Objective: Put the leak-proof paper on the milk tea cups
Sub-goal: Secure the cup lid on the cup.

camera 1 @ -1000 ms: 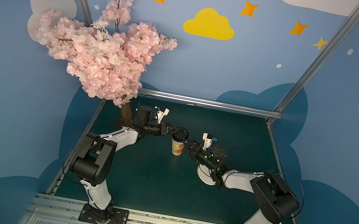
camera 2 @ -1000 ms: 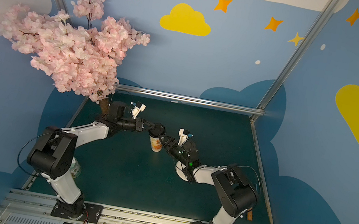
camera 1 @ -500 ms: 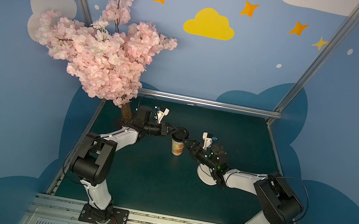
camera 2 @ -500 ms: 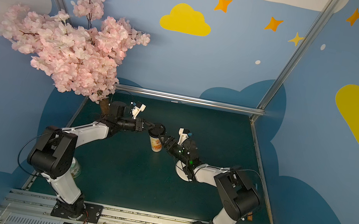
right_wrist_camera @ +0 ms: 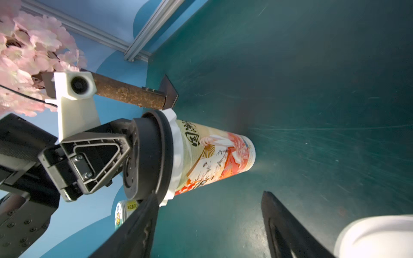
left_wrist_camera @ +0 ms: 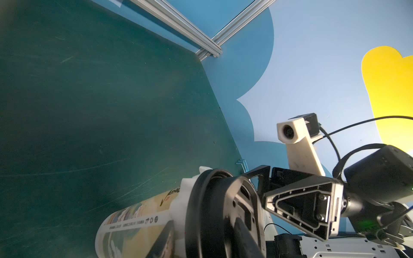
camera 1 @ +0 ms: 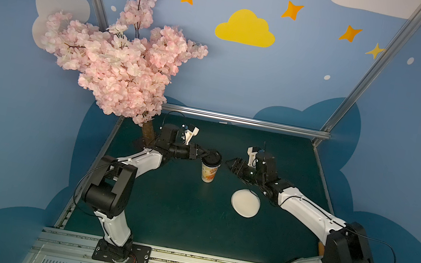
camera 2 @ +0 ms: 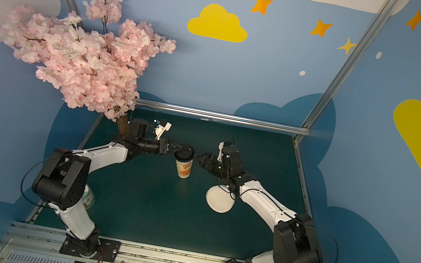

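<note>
Milk tea cup (camera 1: pixel 208 173) upright on counter (camera 1: pixel 173 219), leak-proof paper (right_wrist_camera: pixel 173 143) frilled under black lid (camera 1: pixel 212 158), left pincer (camera 1: pixel 206 153) gripping lid rim, right pincer (camera 1: pixel 228 162) wide, empty, beside cup

Set high above the near edge of the bench (camera 1: pixel 176 220), well back, tilted down toward the far wall (camera 1: pixel 241 85); covers nearly the same whole scene in both top views. On the left wrist, sits close in, faces right past the cup (left_wrist_camera: pixel 134 223) and black lid (left_wrist_camera: pixel 201 212) onto the right end effector (left_wrist_camera: pixel 254 186). On the right wrist, equally close, faces left onto the left end effector (right_wrist_camera: pixel 128 138); shares cup and lid.
</note>
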### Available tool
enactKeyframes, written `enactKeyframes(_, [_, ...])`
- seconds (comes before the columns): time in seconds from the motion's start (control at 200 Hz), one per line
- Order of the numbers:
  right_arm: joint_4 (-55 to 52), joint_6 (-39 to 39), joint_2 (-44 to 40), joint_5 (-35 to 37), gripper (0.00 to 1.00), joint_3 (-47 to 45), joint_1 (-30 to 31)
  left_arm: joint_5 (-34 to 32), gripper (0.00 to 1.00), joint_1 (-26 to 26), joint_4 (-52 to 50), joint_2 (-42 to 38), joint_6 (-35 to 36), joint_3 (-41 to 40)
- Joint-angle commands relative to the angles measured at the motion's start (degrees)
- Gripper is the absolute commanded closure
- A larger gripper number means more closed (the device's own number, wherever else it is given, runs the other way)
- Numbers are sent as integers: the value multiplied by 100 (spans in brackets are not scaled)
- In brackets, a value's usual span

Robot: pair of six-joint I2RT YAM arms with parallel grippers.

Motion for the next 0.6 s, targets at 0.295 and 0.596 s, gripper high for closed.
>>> enactKeyframes(0.295, [-498,-684,983,-459,28,1139,-99,-809,60,-121,-2051,792,351,-598])
enactKeyframes(0.596, [-389,-551,1172,-449,29,936,-221,-789,60,-129,-2036,817,353,-592])
